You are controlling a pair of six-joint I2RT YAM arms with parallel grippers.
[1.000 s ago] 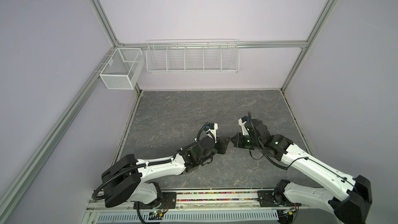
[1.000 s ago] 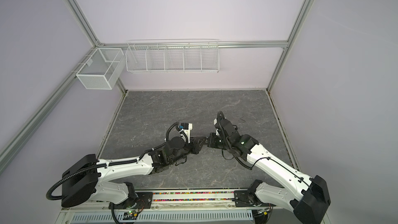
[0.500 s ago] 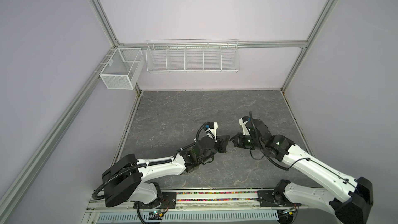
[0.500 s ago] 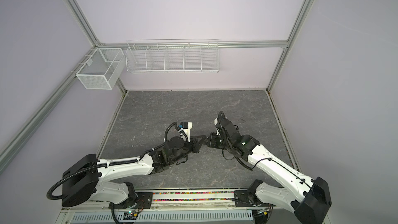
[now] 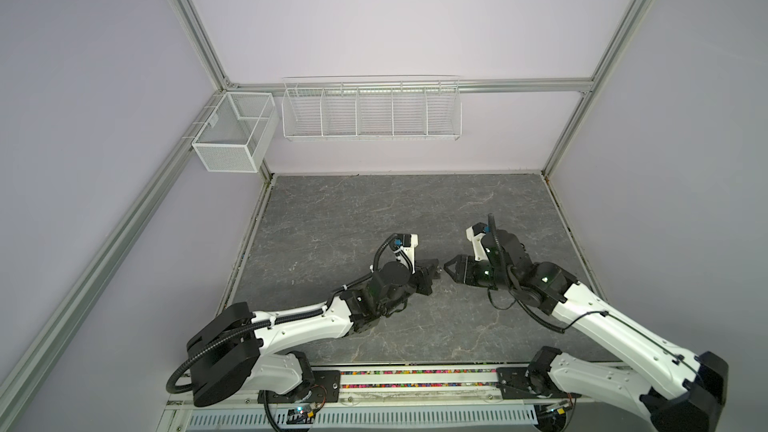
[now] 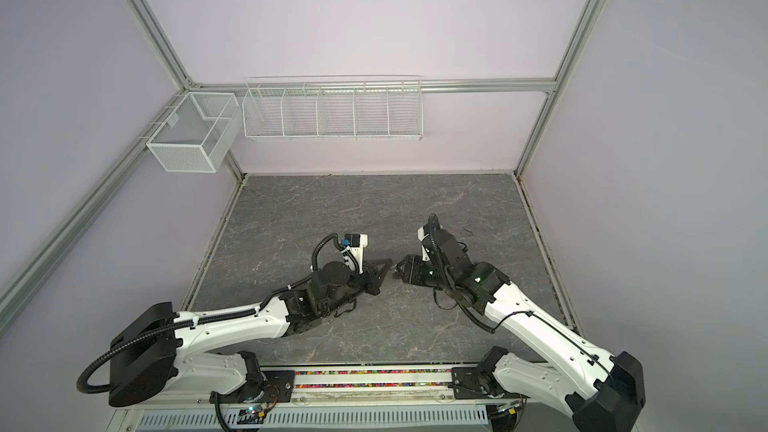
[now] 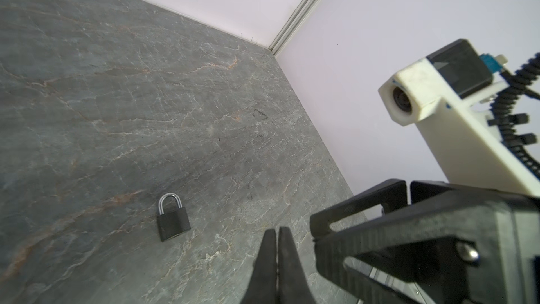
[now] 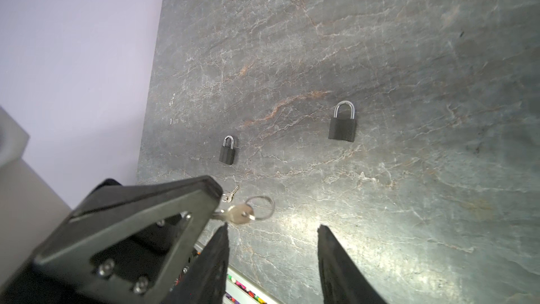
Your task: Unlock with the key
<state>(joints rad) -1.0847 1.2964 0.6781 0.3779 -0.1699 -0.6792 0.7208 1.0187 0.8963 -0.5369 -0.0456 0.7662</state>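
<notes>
My left gripper [image 7: 276,231] pinched tight on small silver metal key with round wire ring [image 8: 238,214]; key up in air, ring end poking out. My right gripper [image 8: 271,229] jaws apart, empty, just beside key. Below, on grey stone-look counter [image 8: 409,54]: big black padlock with shiny loop [image 8: 342,125], smaller black padlock [image 8: 228,153]. I must keep pinch tight, back right gripper off without bumping ring.
</notes>
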